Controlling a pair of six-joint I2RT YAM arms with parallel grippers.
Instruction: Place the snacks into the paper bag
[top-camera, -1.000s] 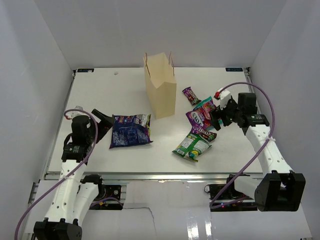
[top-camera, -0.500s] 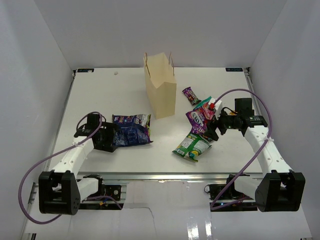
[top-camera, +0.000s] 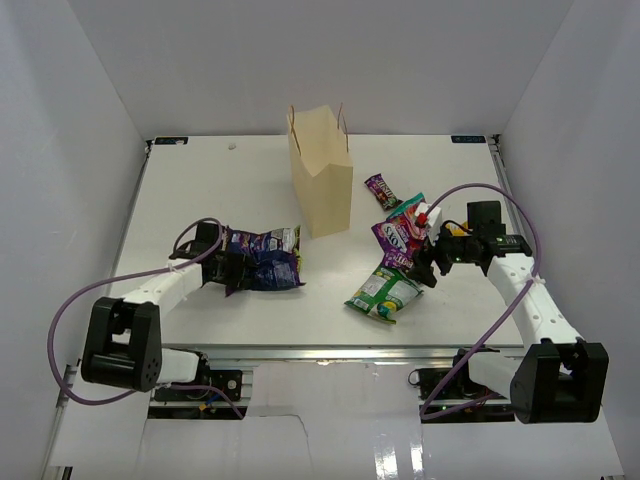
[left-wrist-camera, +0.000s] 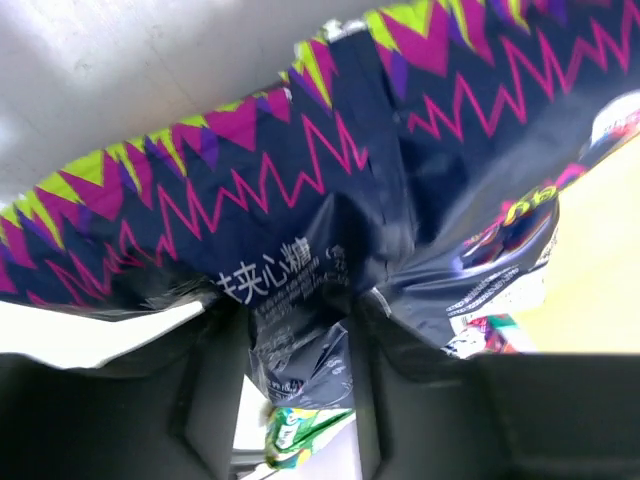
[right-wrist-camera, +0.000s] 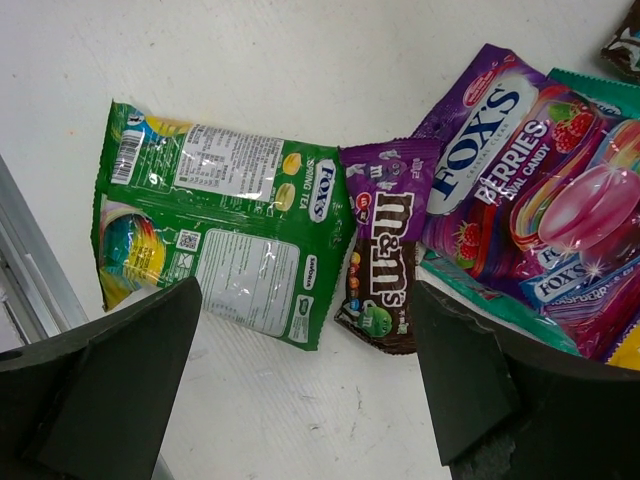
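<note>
Snacks (top-camera: 398, 238) all lie outside the paper bag (top-camera: 322, 185); left gripper (left-wrist-camera: 290, 340) pinches the dark-blue bag (top-camera: 265, 262) by its middle, right gripper (right-wrist-camera: 300, 345) gapes empty over the purple candy packet (right-wrist-camera: 385, 255)

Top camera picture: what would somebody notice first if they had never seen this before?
Probably the tall tan paper bag, standing upright in the middle of the table toward the back. Next comes the big dark-blue bag on the left, its crumpled middle pinched in the left gripper. On the right lies a bright heap of snacks, the green-white bag nearest the front, with the right gripper open above them.
</note>
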